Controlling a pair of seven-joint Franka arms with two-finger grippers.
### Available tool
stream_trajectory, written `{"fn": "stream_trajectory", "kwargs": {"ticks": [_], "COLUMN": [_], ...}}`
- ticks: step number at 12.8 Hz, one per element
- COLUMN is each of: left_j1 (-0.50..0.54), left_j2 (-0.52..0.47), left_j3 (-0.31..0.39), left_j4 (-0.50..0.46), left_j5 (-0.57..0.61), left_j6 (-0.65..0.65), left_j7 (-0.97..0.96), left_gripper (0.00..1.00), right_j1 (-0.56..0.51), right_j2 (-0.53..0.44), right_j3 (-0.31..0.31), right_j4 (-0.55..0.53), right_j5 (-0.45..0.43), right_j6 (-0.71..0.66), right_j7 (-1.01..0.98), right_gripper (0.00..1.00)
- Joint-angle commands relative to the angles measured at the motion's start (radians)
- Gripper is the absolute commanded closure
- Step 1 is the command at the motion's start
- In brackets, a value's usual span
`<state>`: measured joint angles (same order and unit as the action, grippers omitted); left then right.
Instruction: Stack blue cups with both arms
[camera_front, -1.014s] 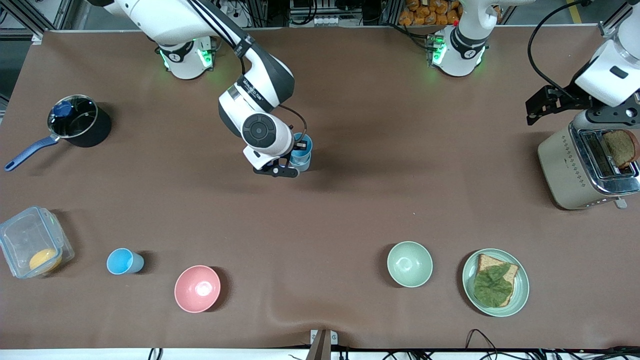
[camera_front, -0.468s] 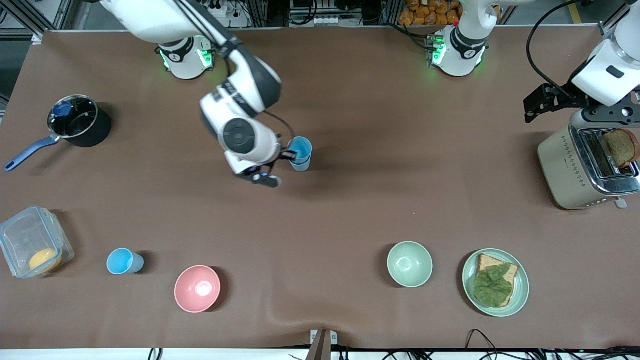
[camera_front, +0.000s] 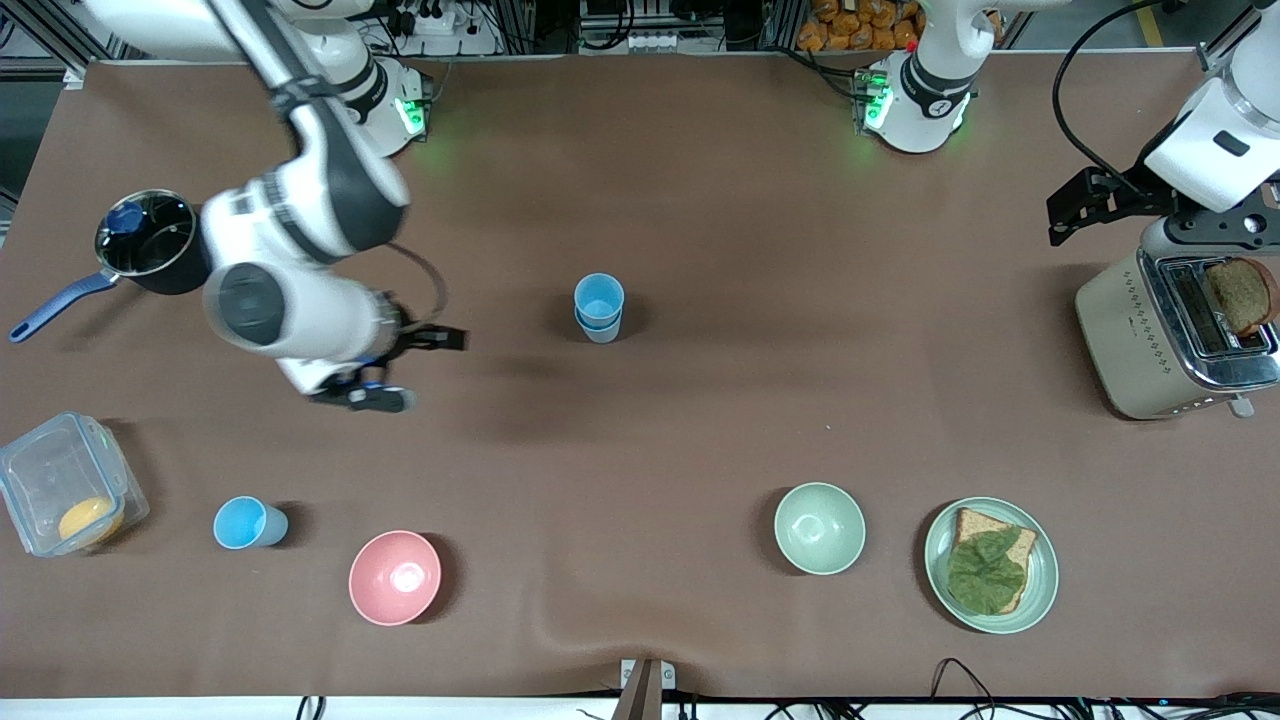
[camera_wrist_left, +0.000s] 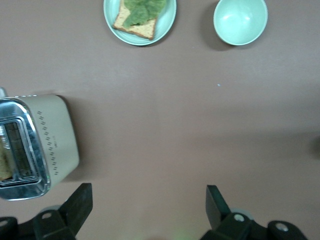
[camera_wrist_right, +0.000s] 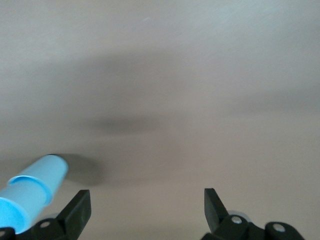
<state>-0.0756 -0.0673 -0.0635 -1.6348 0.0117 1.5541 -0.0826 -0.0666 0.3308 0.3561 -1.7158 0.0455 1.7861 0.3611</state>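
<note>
Holding my right gripper (camera_front: 405, 370) open and empty above bare table, left gripper (camera_wrist_left: 145, 202) open beside the toaster (camera_front: 1170, 335), I note the stacked cups (camera_front: 599, 308) mid-table and a lone blue cup (camera_front: 247, 523) nearer the front camera: light, slick, thin-walled; take hold at the rim.

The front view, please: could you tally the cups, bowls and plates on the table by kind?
Blue cups: 3, two stacked, one lone.
Bowls: 2, pink bowl, pale-green bowl.
Plates: 1, pale-green plate.
Total: 6.
</note>
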Motion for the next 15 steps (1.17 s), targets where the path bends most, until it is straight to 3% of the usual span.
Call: {"fn": "stream_trajectory", "kwargs": {"ticks": [1,4,7,8,9,11,12,15], "left_j1": [0.013,0.016,0.016,0.016,0.016,0.016,0.016,0.016], "left_j2": [-0.012,-0.005,0.015,0.018,0.021,0.026,0.026,0.030], "left_j3": [-0.004,0.002,0.004,0.005,0.005,0.005,0.005,0.005], "left_j4": [-0.003,0.009,0.036,0.042,0.044,0.046,0.046,0.044], "left_j5": [-0.036,-0.032,-0.018,-0.019,-0.019,-0.019,-0.019,-0.019], "left_j6": [-0.009,-0.011,-0.011,-0.011,-0.011,-0.011,-0.011,-0.011], "left_j7": [0.018,0.029,0.024,0.024,0.024,0.024,0.024,0.023], "left_gripper": [0.00,0.00,0.00,0.00,0.00,0.00,0.00,0.00], "right_j1": [-0.145,-0.209,-0.252,-0.253,-0.198,0.027,0.080,0.054], "right_j2": [-0.137,-0.303,-0.401,-0.415,-0.426,-0.427,-0.426,-0.415], "right_j3": [0.020,0.018,0.018,-0.017,-0.119,-0.411,-0.475,-0.444], "right_j4": [-0.151,-0.269,-0.259,-0.257,-0.255,-0.237,-0.213,-0.119], "right_j5": [-0.009,-0.053,-0.065,-0.062,-0.059,-0.044,-0.020,0.001], "right_j6": [0.059,0.128,0.081,0.067,0.061,0.023,-0.011,-0.097], "right_j7": [-0.170,-0.209,-0.319,-0.376,-0.413,-0.435,-0.435,-0.419], "right_gripper": [0.00,0.00,0.00,0.00,0.00,0.00,0.00,0.00]}}
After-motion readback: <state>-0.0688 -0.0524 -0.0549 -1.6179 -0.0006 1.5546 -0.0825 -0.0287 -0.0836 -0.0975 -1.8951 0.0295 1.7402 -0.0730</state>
